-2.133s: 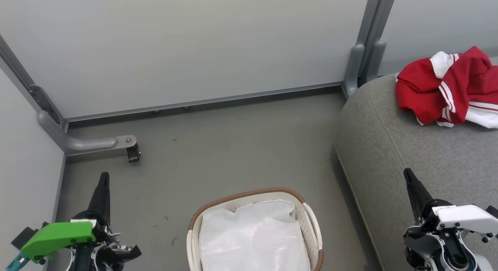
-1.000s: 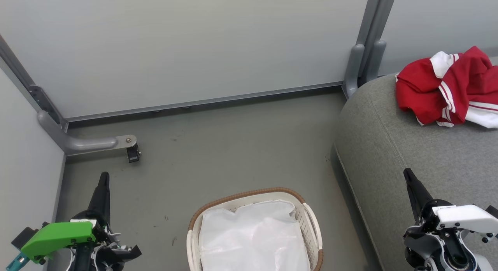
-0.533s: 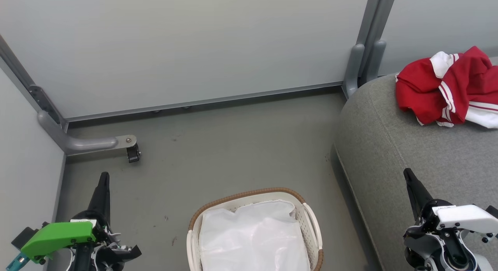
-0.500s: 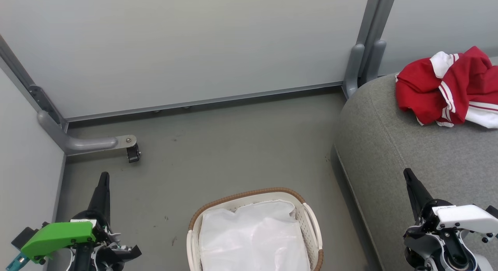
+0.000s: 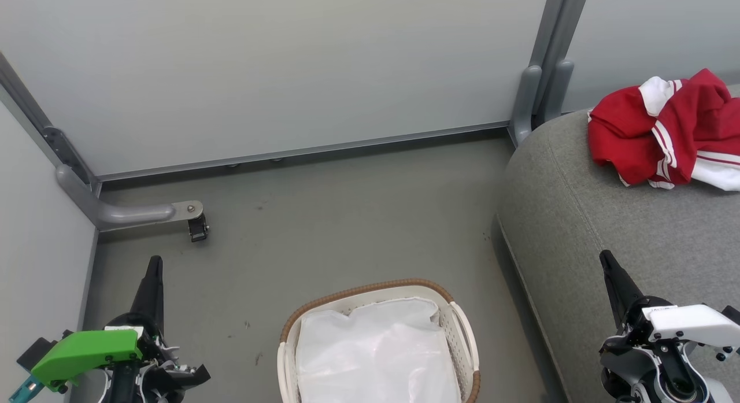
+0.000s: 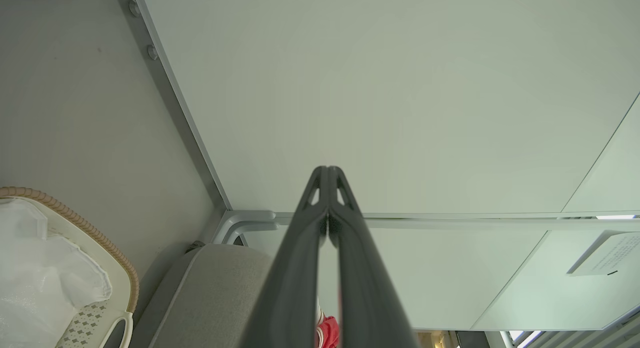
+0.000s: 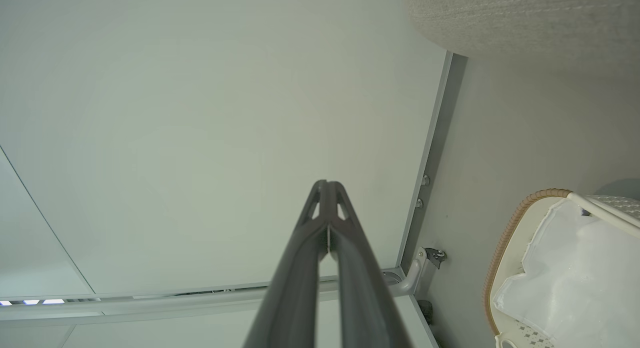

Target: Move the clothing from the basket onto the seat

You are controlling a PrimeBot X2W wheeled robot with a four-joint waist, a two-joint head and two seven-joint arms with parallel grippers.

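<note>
**Nothing has moved: the clothing is already on the seat**

You'll see no change across the last two seconds, and both arms sit parked. The red clothing [image 5: 665,125] lies heaped at the far end of the grey seat [image 5: 578,218]. The basket [image 5: 370,288] on the floor shows its white liner [image 5: 376,357], so the task looks finished. Your left gripper [image 5: 154,263] and right gripper [image 5: 605,257] are both clenched on nothing. The clothing lies well apart from both, beyond the right one.

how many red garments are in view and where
1, it seems, bunched in one heap on the seat: a red garment with white stripes. The basket holds a white liner, which may hide more.
</note>
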